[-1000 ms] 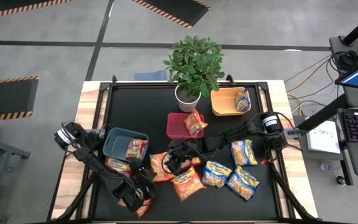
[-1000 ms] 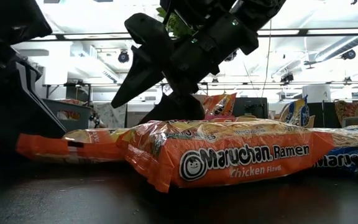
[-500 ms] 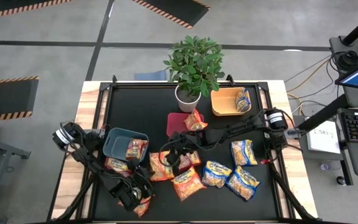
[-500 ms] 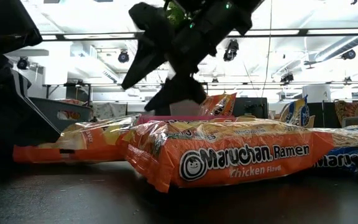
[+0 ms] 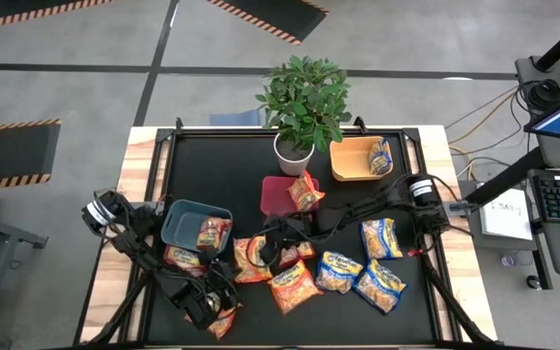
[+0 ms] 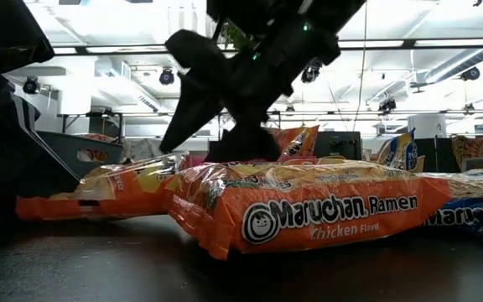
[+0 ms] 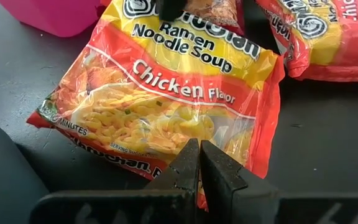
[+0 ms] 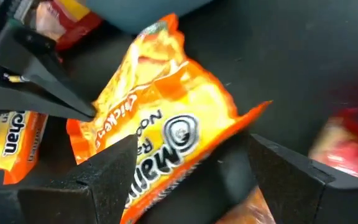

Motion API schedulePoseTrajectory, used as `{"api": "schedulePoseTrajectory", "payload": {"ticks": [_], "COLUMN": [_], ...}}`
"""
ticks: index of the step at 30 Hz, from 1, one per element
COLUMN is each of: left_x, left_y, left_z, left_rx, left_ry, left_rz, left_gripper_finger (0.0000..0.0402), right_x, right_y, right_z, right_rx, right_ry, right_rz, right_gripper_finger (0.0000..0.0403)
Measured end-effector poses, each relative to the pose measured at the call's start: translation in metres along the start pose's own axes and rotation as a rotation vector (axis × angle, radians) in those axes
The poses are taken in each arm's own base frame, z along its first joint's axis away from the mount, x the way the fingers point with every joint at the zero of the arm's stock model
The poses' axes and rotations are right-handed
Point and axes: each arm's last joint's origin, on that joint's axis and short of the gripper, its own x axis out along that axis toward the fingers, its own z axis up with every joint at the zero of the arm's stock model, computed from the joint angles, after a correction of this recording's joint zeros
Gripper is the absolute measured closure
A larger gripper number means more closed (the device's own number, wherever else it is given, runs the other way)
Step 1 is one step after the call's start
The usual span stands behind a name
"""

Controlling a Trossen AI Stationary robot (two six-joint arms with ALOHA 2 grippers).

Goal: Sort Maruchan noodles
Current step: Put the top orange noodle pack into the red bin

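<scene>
Orange and blue-and-yellow Maruchan packets lie across the black table. My left gripper (image 7: 197, 155) (image 5: 233, 282) is shut on one orange chicken-flavor packet (image 7: 166, 106) (image 5: 251, 261) (image 8: 160, 124). My right gripper (image 8: 191, 143) (image 5: 261, 250) (image 6: 216, 126) hangs open over that packet's other end, one finger on each side. The packet (image 6: 90, 197) lies tilted, its low side on the table. Other orange packets (image 5: 295, 287) (image 6: 309, 210) and blue-and-yellow packets (image 5: 382, 238) rest flat. My left gripper pinches the orange packet's near edge (image 7: 194, 140) between its two shut fingers, coming in low from the table's near-left side. The packet's far part lies on the table, toward the pink bin. Whether my right gripper touches the packet I cannot tell.
A grey-blue bin (image 5: 188, 216) holds an orange packet; a pink bin (image 5: 278, 194) has an orange packet (image 5: 305, 192) leaning in it; an orange bin (image 5: 353, 160) holds a blue-and-yellow packet. A potted plant (image 5: 304, 107) stands at the far edge. Another orange packet (image 5: 224, 323) lies under my left arm.
My right gripper shifted a little toward the table's left, rose, then came down again over the orange packet, staying open. The packet held by my left gripper changed from lying flat to tipped up along one side.
</scene>
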Motion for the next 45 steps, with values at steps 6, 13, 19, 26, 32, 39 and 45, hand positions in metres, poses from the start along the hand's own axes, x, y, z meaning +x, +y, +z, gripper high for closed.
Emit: {"api": "schedulePoseTrajectory", "payload": {"ticks": [6,13,19,26,32,39,45], "left_x": [0.000,0.002,0.008,0.008,0.007,0.001,-0.017], "left_y": [0.000,0.001,-0.002,-0.003,-0.006,-0.007,-0.002], "left_z": [-0.001,-0.006,-0.012,-0.012,-0.010,-0.003,0.015], "left_rx": [0.005,0.002,-0.024,-0.027,-0.022,0.029,0.102], "left_ry": [-0.003,0.030,0.007,-0.004,-0.010,-0.028,-0.032], "left_rz": [0.000,-0.002,0.010,0.007,-0.001,-0.002,0.010], "left_gripper_finger": [0.0402,0.0402,0.0402,0.0402,0.0402,0.0402,0.0402], "right_x": [0.013,0.012,0.016,0.019,0.019,0.016,-0.002], "right_y": [0.006,0.011,0.008,0.011,0.012,0.013,0.018], "right_z": [0.001,0.005,0.004,0.001,0.002,0.003,0.010], "right_rx": [-0.028,-0.083,-0.104,-0.200,-0.205,-0.237,-0.261], "right_ry": [-0.019,-0.065,-0.067,-0.106,-0.111,-0.113,-0.105], "right_rz": [0.162,0.228,0.208,0.215,0.218,0.226,0.215], "right_gripper_finger": [0.0113,0.0115,0.0141,0.0152,0.0217,0.0299,0.0299]}}
